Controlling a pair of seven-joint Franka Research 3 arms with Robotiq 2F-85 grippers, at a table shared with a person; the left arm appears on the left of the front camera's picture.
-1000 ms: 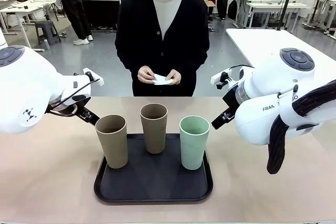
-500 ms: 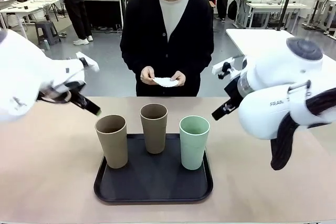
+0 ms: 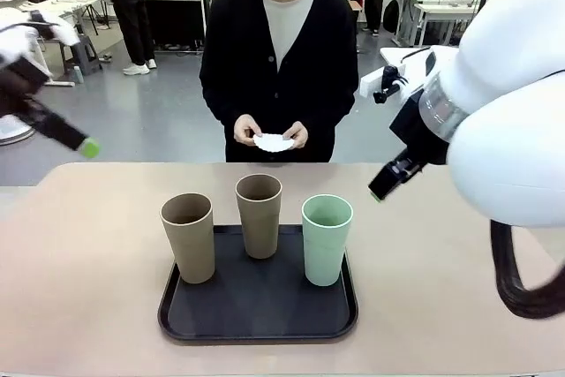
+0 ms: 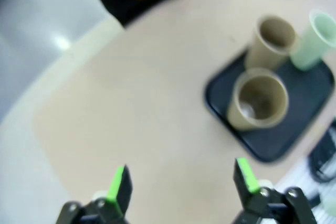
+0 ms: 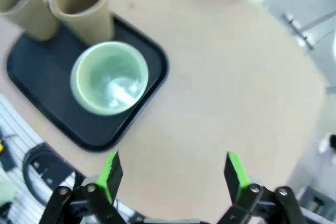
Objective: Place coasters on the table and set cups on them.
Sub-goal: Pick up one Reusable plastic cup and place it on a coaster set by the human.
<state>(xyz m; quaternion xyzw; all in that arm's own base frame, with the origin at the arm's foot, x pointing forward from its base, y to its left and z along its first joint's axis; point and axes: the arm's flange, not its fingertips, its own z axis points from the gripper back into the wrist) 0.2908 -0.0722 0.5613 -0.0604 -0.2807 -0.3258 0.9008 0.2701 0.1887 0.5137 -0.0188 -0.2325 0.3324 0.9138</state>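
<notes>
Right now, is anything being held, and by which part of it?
The left gripper and the right gripper are open and hold nothing. The person's hands hold the white coasters by the edges, one hand at each side.

Bright, even overhead light leaves faint, soft shadows under the cups (image 3: 188, 236) and tray (image 3: 177, 311) on the table (image 3: 79, 271). The front view is sharp except the blurred left arm (image 3: 40, 119) at its edge. Both wrist views are soft and smeared, bending toward their borders; glare spots the floor (image 4: 62, 42) and the inside of the mint cup (image 5: 111, 80).
</notes>
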